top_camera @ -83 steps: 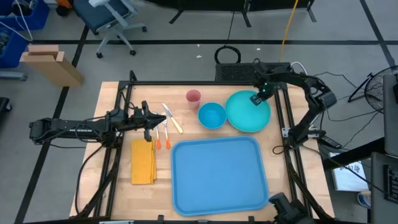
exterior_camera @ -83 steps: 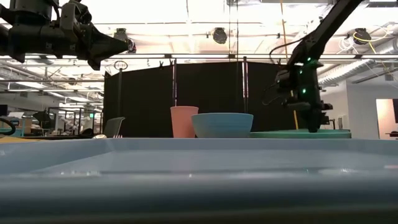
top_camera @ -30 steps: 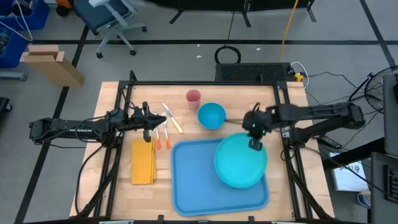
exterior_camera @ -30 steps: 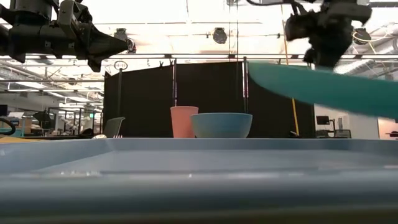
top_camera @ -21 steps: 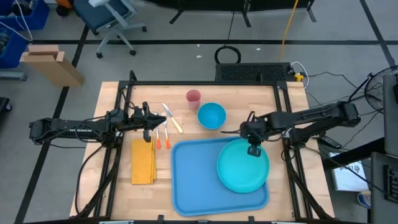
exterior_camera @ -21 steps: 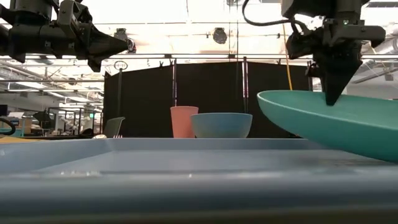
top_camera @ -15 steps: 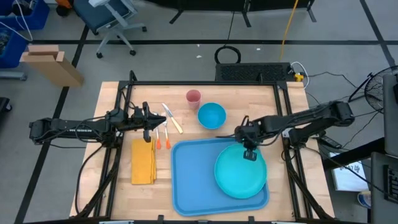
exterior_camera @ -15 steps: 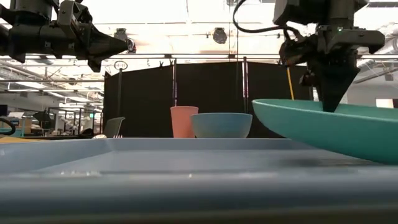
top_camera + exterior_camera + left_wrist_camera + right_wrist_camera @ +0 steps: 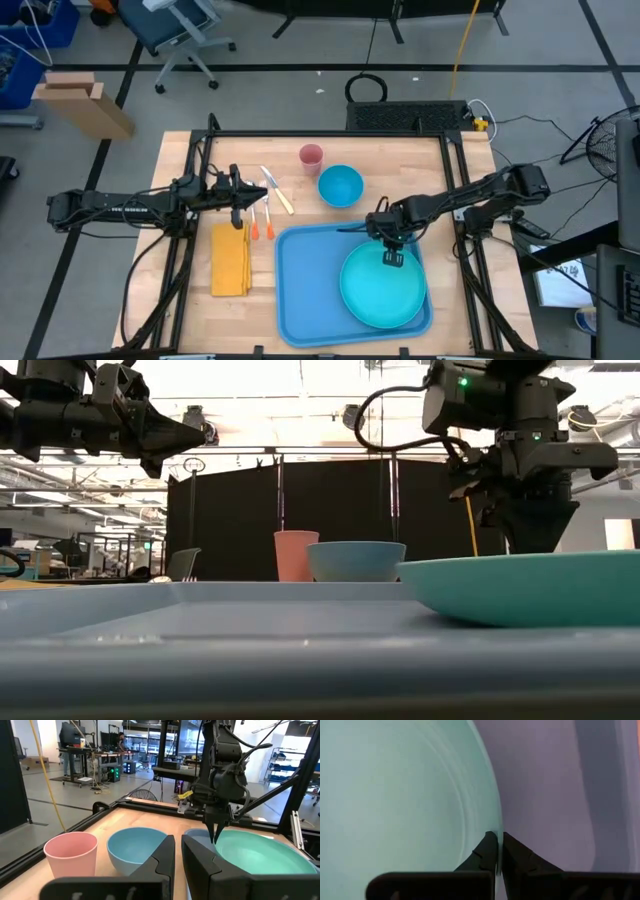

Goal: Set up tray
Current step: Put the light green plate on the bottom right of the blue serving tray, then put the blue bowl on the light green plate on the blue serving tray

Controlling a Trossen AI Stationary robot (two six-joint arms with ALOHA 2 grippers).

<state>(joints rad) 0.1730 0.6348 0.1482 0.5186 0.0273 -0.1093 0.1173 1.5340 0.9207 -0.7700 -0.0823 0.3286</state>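
The large blue tray lies at the table's near middle and fills the foreground of the low view. The round teal plate sits level over the tray's right half. My right gripper stands over the plate's far edge, shut on it. My left gripper hovers shut above the cutlery to the left of the tray, touching nothing. My right gripper pinches the plate's far rim between its two fingers, one on the inner side and one outside. The fingers come from above, pointing down. The plate is level, its underside down at the tray's floor; I cannot tell whether it rests there.
A blue bowl and a pink cup stand beyond the tray's far edge. A folded yellow napkin lies left of the tray, with orange-handled cutlery and more cutlery beside it. The tray's left half is bare.
My right gripper has carried the plate toward the table's left and near edges and downward. The plate was tilted and lifted well above the tray; now it is level and low over the tray's right half. The gripper has stayed shut on the rim.
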